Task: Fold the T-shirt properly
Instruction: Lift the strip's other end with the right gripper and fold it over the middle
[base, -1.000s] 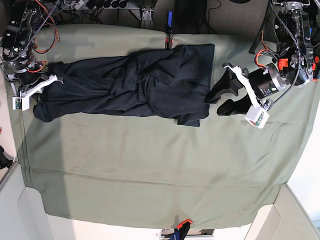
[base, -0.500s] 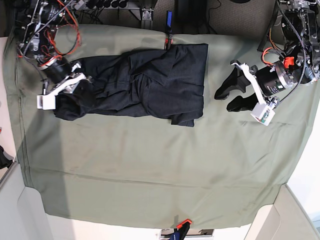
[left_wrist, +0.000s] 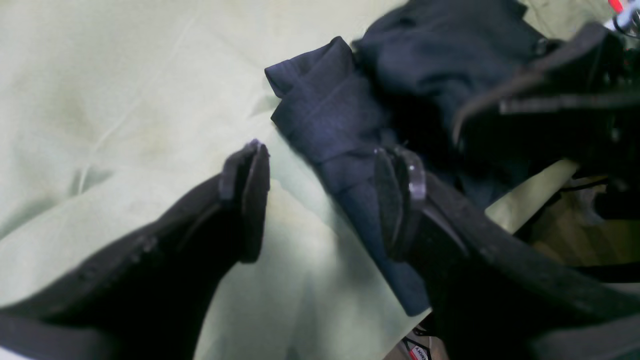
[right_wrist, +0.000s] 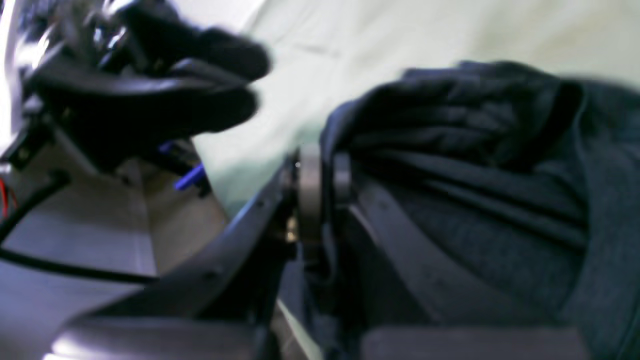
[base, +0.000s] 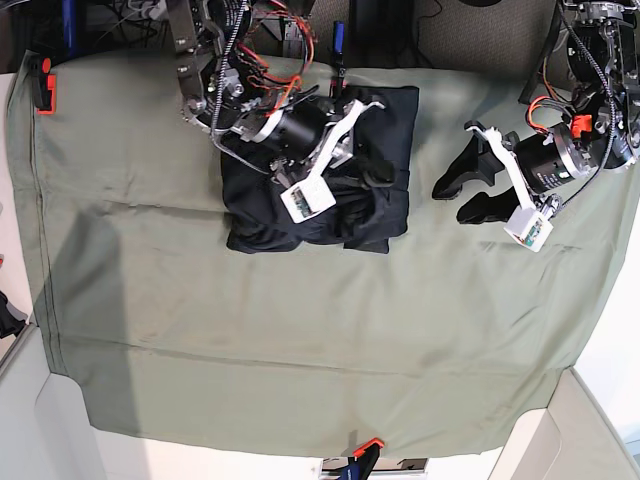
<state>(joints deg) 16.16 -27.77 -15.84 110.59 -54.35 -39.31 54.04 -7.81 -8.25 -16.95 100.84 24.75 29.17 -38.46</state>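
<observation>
The dark navy T-shirt (base: 250, 205) lies bunched into a short bundle at the upper middle of the olive table cloth (base: 300, 340). My right gripper (base: 377, 176) is over the bundle's right part, shut on a fold of the T-shirt (right_wrist: 475, 200). In the right wrist view the pads (right_wrist: 310, 190) pinch the fabric edge. My left gripper (base: 450, 200) hovers part open above the cloth just right of the shirt, holding nothing. In the left wrist view, the left gripper (left_wrist: 322, 200) has spread fingers (left_wrist: 250, 200), with a corner of the T-shirt (left_wrist: 330, 115) just beyond them.
An orange clamp (base: 40, 85) grips the cloth at the far left, another clamp (base: 365, 448) at the front edge, and a third (base: 338, 65) at the back edge. Cables and arm bases crowd the back.
My right arm has carried the shirt's left end rightward over its body, so the long spread shirt is now a short bundle. The left gripper has barely moved.
</observation>
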